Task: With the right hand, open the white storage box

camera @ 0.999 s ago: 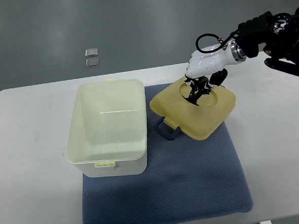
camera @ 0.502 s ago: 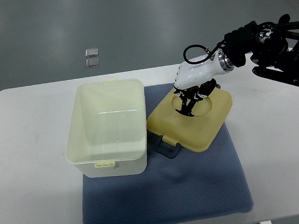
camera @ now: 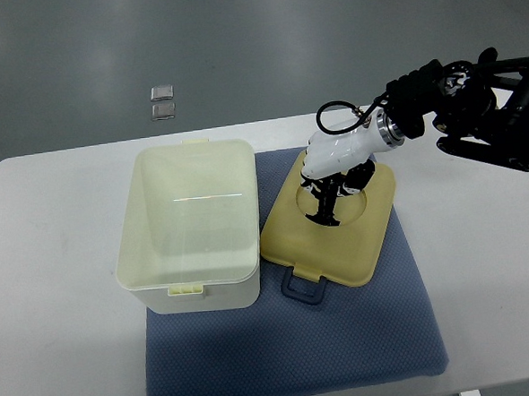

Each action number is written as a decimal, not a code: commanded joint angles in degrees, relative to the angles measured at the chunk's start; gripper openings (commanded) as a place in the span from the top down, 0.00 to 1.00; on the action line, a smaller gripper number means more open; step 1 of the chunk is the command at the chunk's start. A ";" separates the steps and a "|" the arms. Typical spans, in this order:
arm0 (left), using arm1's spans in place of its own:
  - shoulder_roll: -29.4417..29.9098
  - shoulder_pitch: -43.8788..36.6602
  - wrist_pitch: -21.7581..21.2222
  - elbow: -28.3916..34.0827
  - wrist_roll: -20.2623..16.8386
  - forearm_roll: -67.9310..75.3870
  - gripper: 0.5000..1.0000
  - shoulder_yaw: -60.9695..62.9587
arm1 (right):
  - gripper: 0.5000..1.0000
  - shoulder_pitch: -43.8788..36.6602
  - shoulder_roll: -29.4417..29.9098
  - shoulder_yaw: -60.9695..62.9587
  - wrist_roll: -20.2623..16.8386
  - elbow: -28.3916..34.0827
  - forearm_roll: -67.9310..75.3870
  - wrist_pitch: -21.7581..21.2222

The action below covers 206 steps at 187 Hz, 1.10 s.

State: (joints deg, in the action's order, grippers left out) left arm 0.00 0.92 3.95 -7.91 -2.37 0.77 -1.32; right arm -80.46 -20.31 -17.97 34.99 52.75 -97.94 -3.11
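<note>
Top view: box open, standing at left on mat. Lid off, lying beside it on mat. Right hand clamped on lid; release remaining.

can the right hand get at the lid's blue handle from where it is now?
Probably yes. The right hand sits over the lid's round recess, and the blue handle juts clear off the lid's near edge onto the blue mat. Nothing lies between them; the open storage box stands off to the left.
</note>
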 commanded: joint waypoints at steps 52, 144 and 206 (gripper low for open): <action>0.00 0.04 0.00 0.00 0.00 0.02 0.00 0.00 | 0.15 0.13 0.01 0.84 0.01 0.07 0.73 -1.55; 0.00 -0.05 0.00 0.00 0.00 0.02 0.00 0.00 | 0.15 4.61 -4.91 17.10 0.01 -0.72 26.04 -7.08; 0.00 -0.05 0.00 0.00 0.00 0.02 0.00 0.00 | 0.15 22.01 -4.03 35.90 0.01 -7.58 51.53 -5.33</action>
State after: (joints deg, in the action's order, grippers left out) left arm 0.00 0.91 3.95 -7.91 -2.37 0.77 -1.32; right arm -63.67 -25.47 11.12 34.99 47.94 -53.62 -9.42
